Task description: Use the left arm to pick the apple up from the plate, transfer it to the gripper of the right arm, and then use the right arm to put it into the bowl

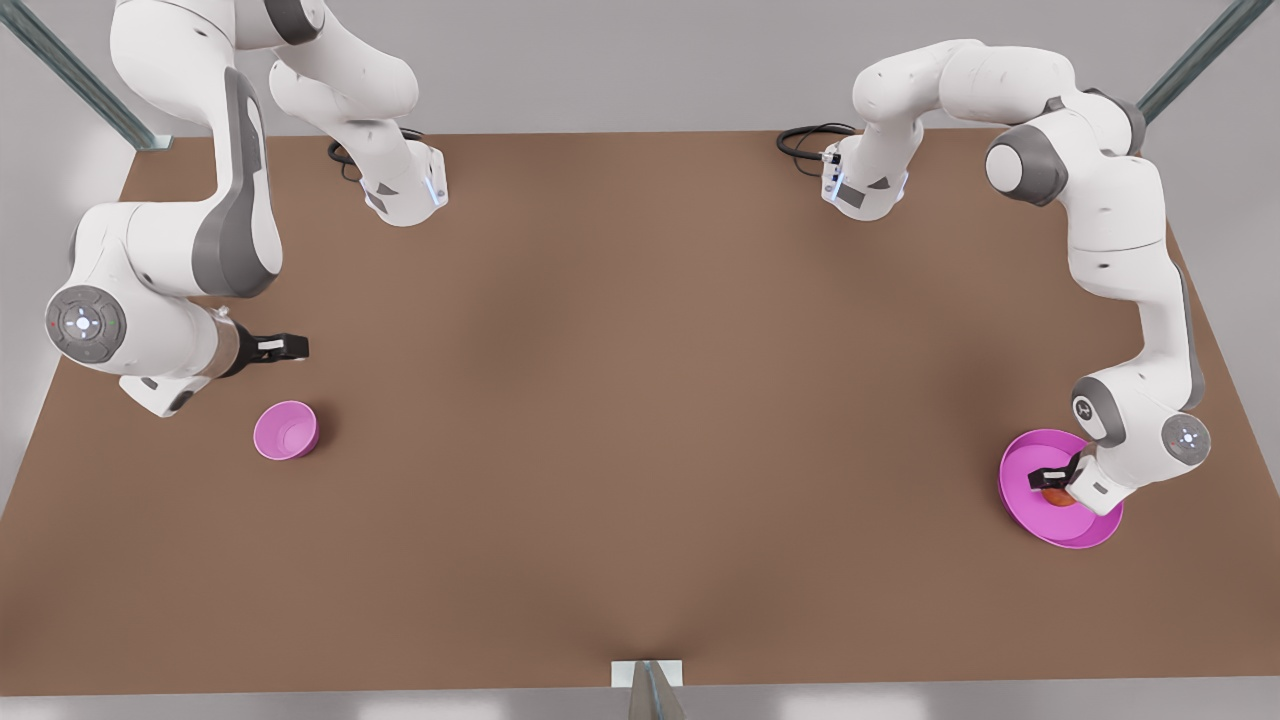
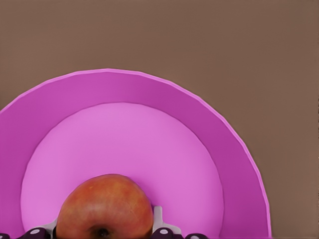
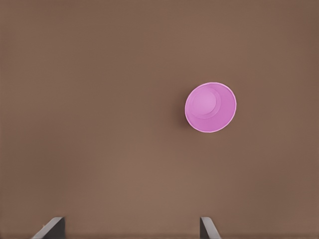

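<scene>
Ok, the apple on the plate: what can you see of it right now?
The apple is a small, round, smooth-skinned fruit, reddish-orange with yellowish mottling and a dark dimple facing the wrist camera. It sits on the flat floor of the magenta plate, near the front view's right edge. The left gripper is down at it, fingers on either side.

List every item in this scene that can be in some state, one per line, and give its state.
apple: on the plate, between the left gripper's fingers
plate: upright on the table, holding the apple
bowl: upright, empty
left gripper: down at the apple
right gripper: open, empty, waiting near the bowl
</scene>
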### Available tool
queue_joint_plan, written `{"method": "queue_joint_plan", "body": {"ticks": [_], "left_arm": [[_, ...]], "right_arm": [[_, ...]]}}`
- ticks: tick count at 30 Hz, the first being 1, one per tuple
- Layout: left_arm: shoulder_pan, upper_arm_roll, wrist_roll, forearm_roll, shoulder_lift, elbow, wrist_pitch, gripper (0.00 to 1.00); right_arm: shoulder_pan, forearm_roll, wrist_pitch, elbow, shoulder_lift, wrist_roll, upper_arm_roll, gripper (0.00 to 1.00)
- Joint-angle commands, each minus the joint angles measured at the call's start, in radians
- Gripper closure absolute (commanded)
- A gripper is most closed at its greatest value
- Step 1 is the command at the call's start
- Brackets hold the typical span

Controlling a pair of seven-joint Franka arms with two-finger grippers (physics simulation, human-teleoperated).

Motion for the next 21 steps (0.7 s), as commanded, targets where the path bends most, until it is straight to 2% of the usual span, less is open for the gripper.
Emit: {"method": "queue_joint_plan", "body": {"ticks": [1, 5, 7, 9, 12, 14, 15, 16, 17, 18, 19, 21], "left_arm": [[-0.007, 0.000, 0.024, -0.050, -0.028, 0.001, -0.070, 0.29], [-0.123, -0.018, -0.251, -0.069, -0.182, -0.002, -0.237, 0.29], [-0.186, -0.043, -0.338, -0.242, -0.246, -0.009, -0.277, 0.30], [-0.248, -0.063, -0.392, -0.298, -0.262, -0.008, -0.319, 0.30], [-0.243, -0.319, -0.608, -0.296, -0.262, 0.018, -0.360, 0.30], [-0.249, -0.518, -0.688, -0.339, -0.205, 0.047, -0.355, 0.30], [-0.261, -0.604, -0.688, -0.376, -0.118, 0.099, -0.349, 0.30], [-0.284, -0.696, -0.693, -0.383, 0.031, 0.216, -0.346, 0.31], [-0.309, -0.753, -0.702, -0.390, 0.093, 0.257, -0.293, 0.31], [-0.389, -0.758, -0.789, -0.390, 0.107, 0.262, -0.112, 0.31], [-0.407, -0.758, -0.794, -0.391, 0.117, 0.264, -0.078, 0.31], [-0.412, -0.799, -0.791, -0.543, 0.171, 0.330, -0.081, 0.31]], "right_arm": [[0.000, 0.001, -0.001, 0.002, -0.001, 0.000, 0.000, 0.00], [0.000, -0.001, -0.001, 0.000, 0.002, 0.000, 0.000, 0.00], [0.002, 0.010, 0.001, 0.002, 0.008, 0.000, 0.005, 0.00], [0.025, 0.082, 0.001, 0.038, 0.054, -0.023, 0.008, 0.00], [0.084, 0.227, 0.002, 0.143, 0.165, -0.056, 0.015, 0.00], [0.078, 0.315, 0.004, 0.227, 0.283, -0.305, 0.021, 0.00], [0.071, 0.440, 0.008, 0.253, 0.342, -0.414, 0.021, 0.00], [0.071, 0.559, 0.039, 0.256, 0.399, -0.434, 0.047, 0.00], [0.065, 0.637, 0.039, 0.256, 0.424, -0.461, 0.051, 0.00], [0.063, 0.731, 0.073, 0.249, 0.459, -0.526, 0.066, 0.00], [0.051, 0.787, 0.099, 0.253, 0.481, -0.549, 0.100, 0.00], [0.029, 0.811, 0.119, 0.252, 0.481, -0.679, 0.129, 0.00]]}}
